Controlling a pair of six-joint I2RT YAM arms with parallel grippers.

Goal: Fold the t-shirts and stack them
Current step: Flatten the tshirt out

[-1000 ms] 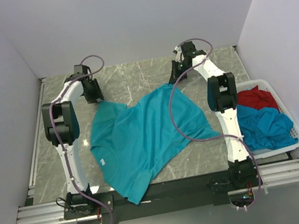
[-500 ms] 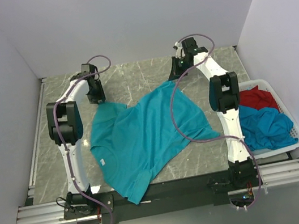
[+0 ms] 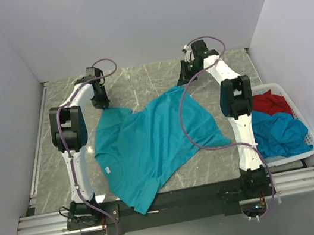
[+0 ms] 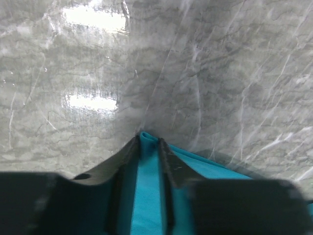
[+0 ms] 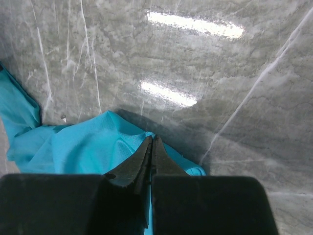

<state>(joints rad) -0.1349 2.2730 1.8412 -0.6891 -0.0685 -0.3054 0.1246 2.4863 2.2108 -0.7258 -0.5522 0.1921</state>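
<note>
A teal t-shirt (image 3: pixel 149 143) lies spread and rumpled across the grey marble table, its neck end at the front left. My left gripper (image 3: pixel 104 104) is closing on a fold of its far left edge; the cloth (image 4: pixel 146 186) shows between the fingers. My right gripper (image 3: pixel 182 83) is shut on the shirt's far right edge (image 5: pixel 98 147), the fingers pressed together over the cloth. A bright blue t-shirt (image 3: pixel 277 130) and a red t-shirt (image 3: pixel 269 103) lie bunched in the basket.
The white slatted basket (image 3: pixel 313 148) stands at the table's right edge beside the right arm. Walls close in the table at the back and both sides. The metal rail (image 3: pixel 42 224) with the arm bases runs along the front edge.
The left arm has shifted slightly to the right. The shirt's far edge has been drawn a little tauter. The right arm barely moved.
</note>
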